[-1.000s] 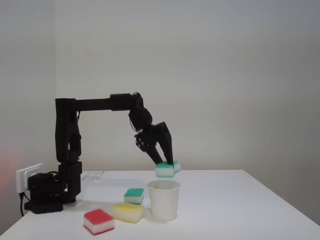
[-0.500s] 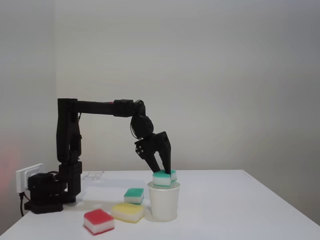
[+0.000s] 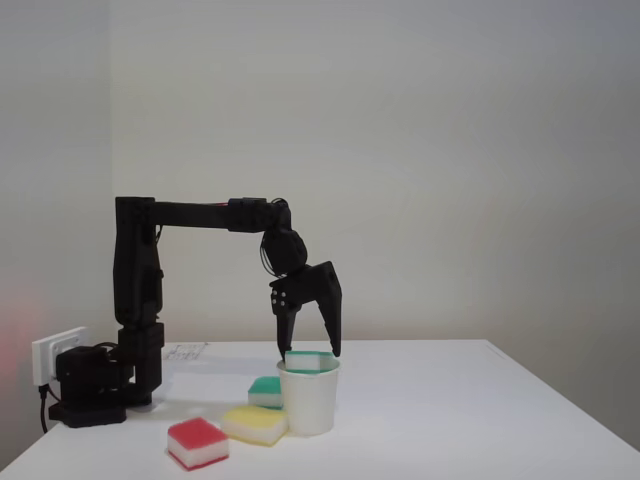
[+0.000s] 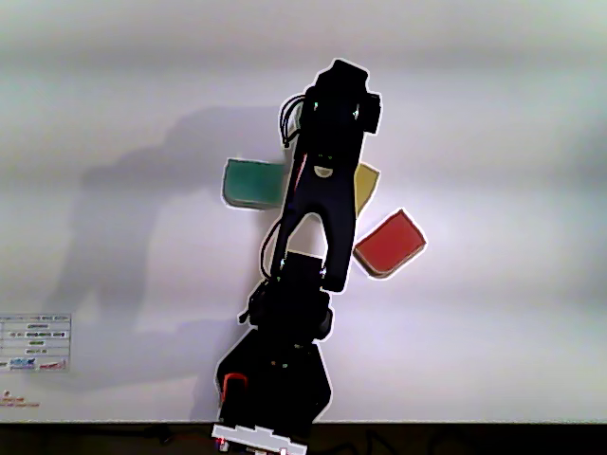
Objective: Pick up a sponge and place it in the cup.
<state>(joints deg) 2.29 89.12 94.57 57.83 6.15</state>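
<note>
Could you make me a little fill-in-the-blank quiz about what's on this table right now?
1. The sponge sticking out of the cup has a ____ top.
2. The pincer above it stands ____.
3. In the fixed view, the sponge nearest the camera is ____ on top.
4. The cup is ____ in colour.

Missing words: green; open; red; white

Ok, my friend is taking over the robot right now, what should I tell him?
Gripper: open, hanging just above the cup.
Sponge: the teal-topped one sits at the cup's rim, top poking out, not held.
On the table by the cup in the fixed view: another teal sponge, a yellow sponge and a red sponge.
Done: sponge dropped in the cup.
Left: lift the arm clear; check the sponge has settled.
</note>
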